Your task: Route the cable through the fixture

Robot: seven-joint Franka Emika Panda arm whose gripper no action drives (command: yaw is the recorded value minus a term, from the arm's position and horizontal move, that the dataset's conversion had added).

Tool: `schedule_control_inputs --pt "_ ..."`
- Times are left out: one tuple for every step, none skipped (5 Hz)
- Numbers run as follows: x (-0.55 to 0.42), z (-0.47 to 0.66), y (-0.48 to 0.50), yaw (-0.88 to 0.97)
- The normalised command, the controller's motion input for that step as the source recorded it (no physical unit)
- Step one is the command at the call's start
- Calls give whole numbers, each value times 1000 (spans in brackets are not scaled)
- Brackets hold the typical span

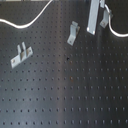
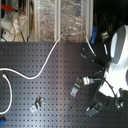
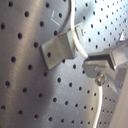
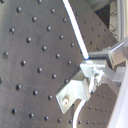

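The white cable [image 1: 37, 17] runs in from the first exterior view's left, leaves the top edge and comes back at the right by my gripper [image 1: 92, 30]. In both wrist views the gripper [image 3: 100, 67] [image 4: 95, 67] is shut on the cable [image 3: 71, 15] [image 4: 75, 22], right beside the fixture [image 3: 57, 47] [image 4: 72, 92], a small grey bent clip. The cable lies against the clip's bent tab. I cannot tell whether it sits fully inside. The fixture [image 1: 104, 21] stands just right of the gripper in the first exterior view. The second exterior view shows the cable [image 2: 48, 56] and the gripper [image 2: 90, 80].
The black perforated board [image 1: 65, 90] carries a second narrow slanted clip [image 1: 73, 32] near its middle and a wider two-pronged bracket [image 1: 21, 54] at the first exterior view's left. The white robot body [image 2: 117, 55] fills the second exterior view's right. Clutter lines the far edge.
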Motion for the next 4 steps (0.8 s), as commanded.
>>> schedule_control_inputs --pt "-16 573 -56 0" --pt "-221 301 123 43" --pt "-388 86 206 43" --pt "-397 2 215 31"
